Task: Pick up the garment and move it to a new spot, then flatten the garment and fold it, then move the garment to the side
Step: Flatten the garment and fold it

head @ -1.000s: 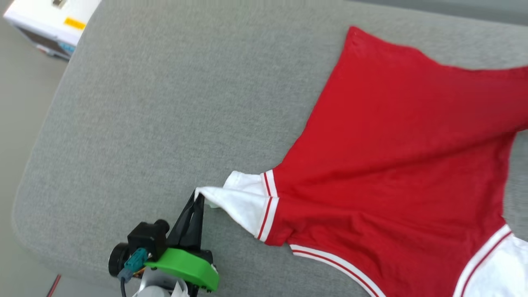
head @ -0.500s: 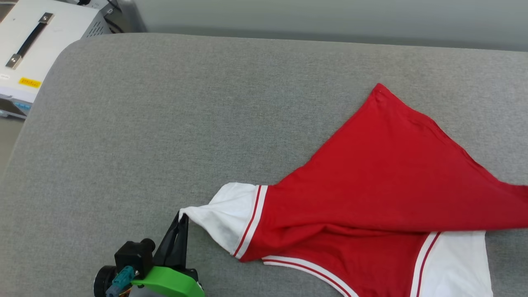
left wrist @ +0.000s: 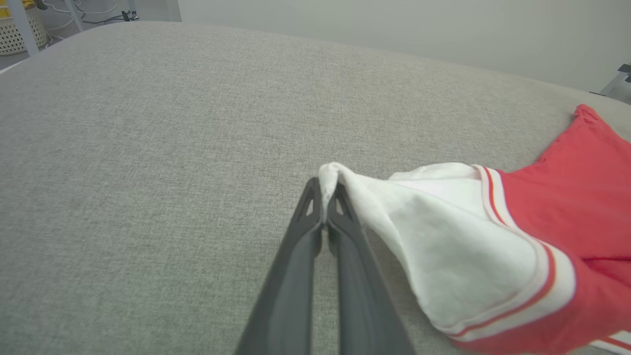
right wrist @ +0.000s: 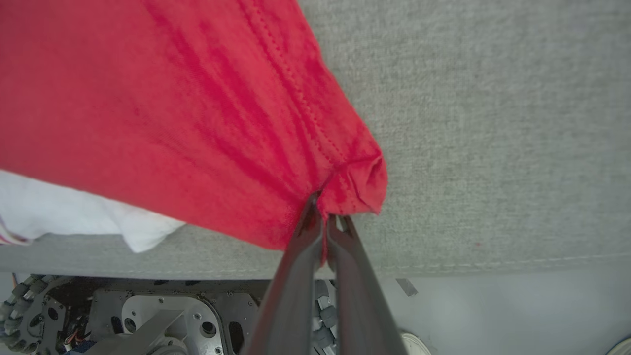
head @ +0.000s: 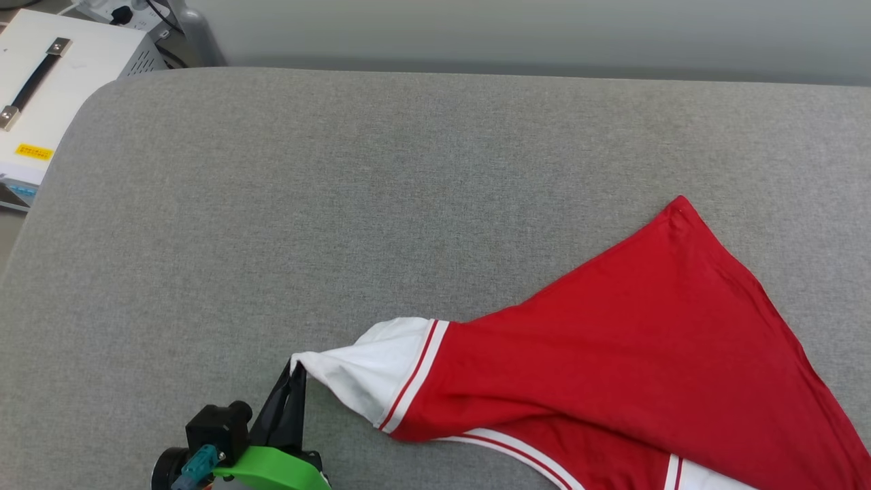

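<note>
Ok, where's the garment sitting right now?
Head view, lower right of the grey cushion: the garment, its white sleeve pinched by the left gripper, a red corner by the right gripper.

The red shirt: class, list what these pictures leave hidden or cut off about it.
1. Head view: the shirt runs past the bottom and right edges; its second white sleeve is mostly cut off.
2. Head view: the shirt's underside lies hidden against the grey pad.
3. Right wrist view: bunched cloth covers the tips of the right gripper; how much is pinched is unclear.
4. Left wrist view: the right edge cuts off the shirt's body.
</note>
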Motion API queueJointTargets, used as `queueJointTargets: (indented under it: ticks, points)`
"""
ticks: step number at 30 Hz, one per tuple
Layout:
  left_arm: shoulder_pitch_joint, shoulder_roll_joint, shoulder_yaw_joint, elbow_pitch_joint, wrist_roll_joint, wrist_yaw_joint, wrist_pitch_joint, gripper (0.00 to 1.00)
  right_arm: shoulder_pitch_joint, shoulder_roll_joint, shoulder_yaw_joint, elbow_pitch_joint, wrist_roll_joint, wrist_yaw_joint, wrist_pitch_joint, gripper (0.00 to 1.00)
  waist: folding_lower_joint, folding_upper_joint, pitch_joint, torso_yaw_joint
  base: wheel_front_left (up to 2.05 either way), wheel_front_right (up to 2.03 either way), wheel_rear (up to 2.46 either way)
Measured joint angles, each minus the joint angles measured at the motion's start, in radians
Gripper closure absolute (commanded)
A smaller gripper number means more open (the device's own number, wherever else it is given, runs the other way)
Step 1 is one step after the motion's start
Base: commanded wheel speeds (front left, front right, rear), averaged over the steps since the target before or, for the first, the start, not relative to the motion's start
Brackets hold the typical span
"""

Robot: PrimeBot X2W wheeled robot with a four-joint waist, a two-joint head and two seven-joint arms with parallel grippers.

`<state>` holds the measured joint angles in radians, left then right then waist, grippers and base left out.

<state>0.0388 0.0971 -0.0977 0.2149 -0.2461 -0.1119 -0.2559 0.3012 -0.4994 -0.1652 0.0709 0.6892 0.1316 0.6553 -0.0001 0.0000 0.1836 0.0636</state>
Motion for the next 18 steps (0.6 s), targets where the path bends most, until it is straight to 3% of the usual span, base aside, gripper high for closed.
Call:
queueJointTargets:
  ticks: [3,4,5,10,18]
  points:
    - [0.000,0.000,0.001,0.004,0.000,-0.003,0.000,1.00,-0.002,0.002,-0.004,0.006,-0.007,0.000,-0.009,0.96,0.0001,0.0000,0.001,0.001,0.00,0.00,0.00]
    - [0.000,0.000,0.003,0.004,0.000,-0.003,0.000,1.00,-0.006,0.005,-0.008,0.005,-0.002,0.000,-0.013,0.54,0.0001,0.0000,0.000,0.001,0.00,0.00,0.00]
    - [0.000,0.000,0.003,0.004,0.000,-0.004,0.000,1.00,-0.008,0.005,-0.012,0.001,0.002,0.000,-0.017,0.00,0.0000,0.0000,0.000,0.001,0.00,0.00,0.00]
    - [-0.001,0.000,0.006,0.001,0.000,-0.007,0.000,1.00,-0.069,-0.021,-0.038,-0.056,0.037,0.000,-0.046,0.00,0.0000,0.0000,-0.004,0.005,0.00,0.00,0.00]
    - [-0.015,-0.002,-0.012,-0.010,0.013,-0.008,0.000,1.00,-0.277,-0.151,-0.020,-0.181,0.039,0.000,-0.061,0.00,0.0001,0.0000,0.015,0.024,0.00,0.00,0.00]
